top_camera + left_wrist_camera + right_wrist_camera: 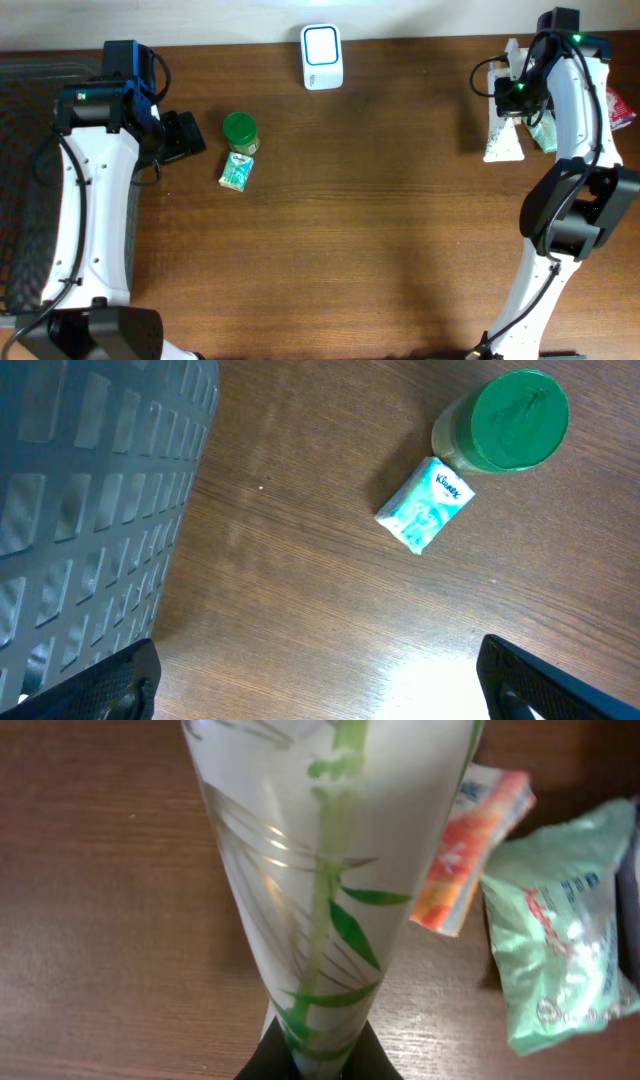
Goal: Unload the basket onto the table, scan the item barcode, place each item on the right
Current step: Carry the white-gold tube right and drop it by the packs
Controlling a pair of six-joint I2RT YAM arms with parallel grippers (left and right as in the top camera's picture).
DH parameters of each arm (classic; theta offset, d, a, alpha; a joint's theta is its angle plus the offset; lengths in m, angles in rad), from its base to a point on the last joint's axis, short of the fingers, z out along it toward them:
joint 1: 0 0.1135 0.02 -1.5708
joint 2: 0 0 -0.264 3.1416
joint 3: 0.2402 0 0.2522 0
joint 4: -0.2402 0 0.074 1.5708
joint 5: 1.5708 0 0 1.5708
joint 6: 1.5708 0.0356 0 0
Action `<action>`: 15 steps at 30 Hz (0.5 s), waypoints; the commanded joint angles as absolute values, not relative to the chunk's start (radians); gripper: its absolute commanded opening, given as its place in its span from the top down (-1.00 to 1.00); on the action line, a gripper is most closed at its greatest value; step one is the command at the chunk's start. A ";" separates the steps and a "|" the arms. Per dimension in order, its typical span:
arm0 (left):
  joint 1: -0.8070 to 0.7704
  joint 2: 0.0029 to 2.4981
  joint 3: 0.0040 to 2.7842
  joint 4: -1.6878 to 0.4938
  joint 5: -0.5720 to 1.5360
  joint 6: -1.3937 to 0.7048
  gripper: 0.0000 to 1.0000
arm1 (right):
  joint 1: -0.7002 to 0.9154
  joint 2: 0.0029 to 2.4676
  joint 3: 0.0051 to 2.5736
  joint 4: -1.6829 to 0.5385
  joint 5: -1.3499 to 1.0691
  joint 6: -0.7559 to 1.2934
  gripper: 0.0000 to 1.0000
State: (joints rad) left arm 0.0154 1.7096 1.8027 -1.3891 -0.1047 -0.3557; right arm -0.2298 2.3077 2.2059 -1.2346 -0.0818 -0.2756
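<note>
While the right gripper [318, 1062] is clamping shut on the narrow end of a tapering, frosted white plastic pouch printed with green leaves [330, 870] (at the table's far right, well apart from the white box-shaped scanner [322, 57]), the left gripper [185, 135] is hovering wide open, empty, beside a green-lidded jar [240, 130].

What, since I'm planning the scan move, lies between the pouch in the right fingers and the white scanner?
Nothing visible: only bare table lies between the leaf-printed pouch and the scanner.
</note>
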 commanded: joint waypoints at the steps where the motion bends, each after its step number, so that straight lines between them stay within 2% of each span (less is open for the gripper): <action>1: 0.016 1.706 1.805 -1.389 -0.112 -0.343 -0.98 | -0.236 2.298 2.148 -1.209 -0.061 -0.370 0.92; 5: 0.016 1.706 1.805 -1.389 -0.112 -0.343 -0.98 | -0.267 2.298 2.009 -1.140 -0.043 -0.369 0.92; 6: 0.016 1.706 1.805 -1.389 -0.112 -0.343 -0.98 | -0.273 2.298 1.996 -1.122 0.005 -0.348 0.69; 7: 0.016 1.706 1.805 -1.389 -0.112 -0.343 -0.98 | -0.277 2.295 2.001 -1.103 0.115 -0.221 0.34; 8: 0.016 1.706 1.805 -1.389 -0.112 -0.343 -0.98 | -0.280 2.295 2.019 -1.108 0.210 -0.137 0.35; 10: 0.016 1.706 1.805 -1.389 -0.112 -0.343 -0.98 | -0.279 2.288 2.089 -1.165 0.236 -0.102 0.11; 13: 0.016 1.706 1.805 -1.389 -0.112 -0.343 -0.98 | -0.250 2.238 2.197 -1.221 0.061 -0.069 -0.01; 14: 0.016 1.706 1.805 -1.389 -0.112 -0.343 -0.98 | -0.234 2.216 2.217 -1.241 -0.042 -0.069 -0.01; 15: 0.016 1.706 1.805 -1.389 -0.112 -0.343 -0.98 | -0.204 2.191 2.224 -1.270 -0.245 -0.069 -0.07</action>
